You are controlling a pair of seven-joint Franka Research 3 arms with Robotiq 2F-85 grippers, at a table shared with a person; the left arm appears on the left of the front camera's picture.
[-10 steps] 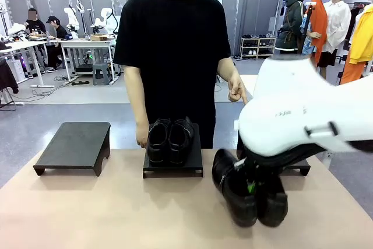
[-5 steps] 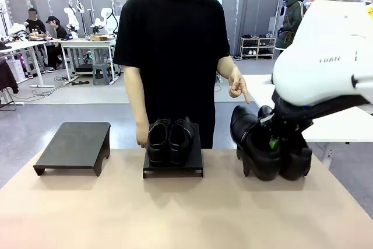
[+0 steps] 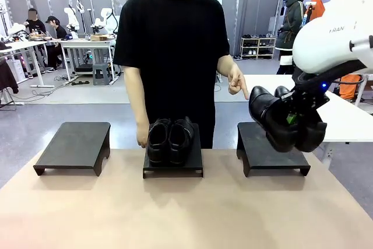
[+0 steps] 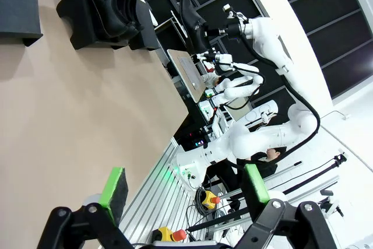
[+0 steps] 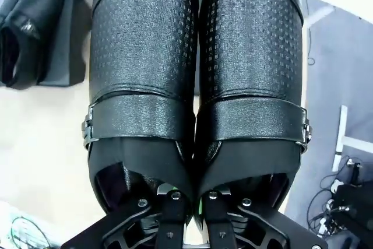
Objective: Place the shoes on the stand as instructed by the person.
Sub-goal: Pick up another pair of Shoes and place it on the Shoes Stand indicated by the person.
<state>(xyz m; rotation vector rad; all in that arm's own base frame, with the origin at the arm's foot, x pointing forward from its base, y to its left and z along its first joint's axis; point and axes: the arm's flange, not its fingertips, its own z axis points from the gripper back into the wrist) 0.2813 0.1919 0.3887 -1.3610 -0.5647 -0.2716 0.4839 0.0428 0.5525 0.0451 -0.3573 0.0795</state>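
My right claw (image 3: 292, 122) is clamped on the strapped pair (image 3: 285, 123), both shoes pinched together by their inner walls, as the right wrist view confirms: the fingers (image 5: 175, 214) run into the two openings, and the straps and buckles lie across each upper (image 5: 143, 56). The pair hangs in the air, toes tilted up and toward the person (image 3: 175, 51), above the right stand (image 3: 269, 150) and not touching it. The plain pair (image 3: 169, 139) sits side by side on the middle stand (image 3: 173, 167), toes toward the person. The left stand (image 3: 74, 147) is on the worktop (image 3: 175, 214) well apart from the others. The person stands at the far edge behind the middle stand; one hand (image 3: 238, 84) is raised with the index finger pointing down toward the right stand, the other hand (image 3: 141, 135) hangs just beside the plain pair. My left claw (image 4: 183, 188) is apart, its green pads (image 4: 113, 186) wide and holding nothing, above the worktop's near edge; from there the plain pair (image 4: 111, 4) shows on its stand at the far end of the view.
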